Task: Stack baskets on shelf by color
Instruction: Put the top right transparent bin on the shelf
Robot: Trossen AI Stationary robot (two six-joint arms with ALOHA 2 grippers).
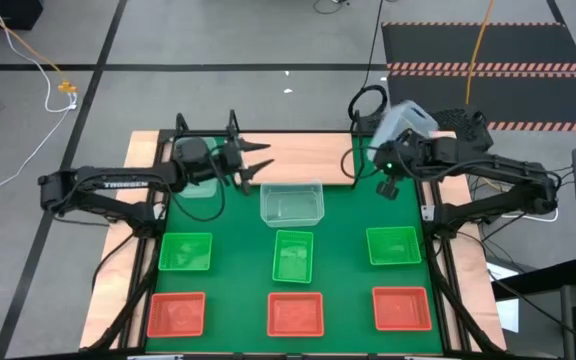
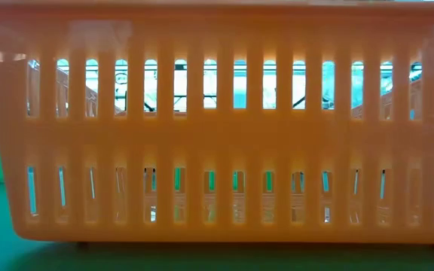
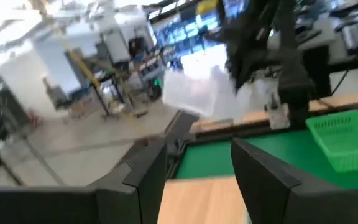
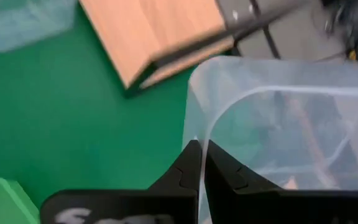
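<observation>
My right gripper (image 1: pixel 393 170) is shut on a clear basket (image 1: pixel 405 124), held up to the right of the shelf (image 1: pixel 303 152), a light-brown board at the mat's far edge. My left gripper (image 1: pixel 260 162) hovers open over the shelf's left part and touches nothing. A second clear basket (image 1: pixel 291 203) sits on the green mat just in front of the shelf. A third clear basket (image 1: pixel 198 186) lies partly under my left arm. Three green baskets (image 1: pixel 293 255) form a middle row, and three red-orange baskets (image 1: pixel 296 313) the near row. My right gripper pinches the clear basket's side wall at the rim (image 4: pixel 199 134), close to a rounded corner. One finger (image 4: pixel 185 165) is outside the wall and the other finger (image 4: pixel 225 168) inside. The basket is lifted clear and tilted above the mat's far right corner.
In the low view a red-orange basket (image 2: pixel 217 128) fills the picture and hides the table behind it. The left wrist view shows my right arm with the clear basket (image 3: pixel 191 93) and a green basket (image 3: pixel 347 140). Cables and a striped floor mat (image 1: pixel 488 60) lie beyond the table.
</observation>
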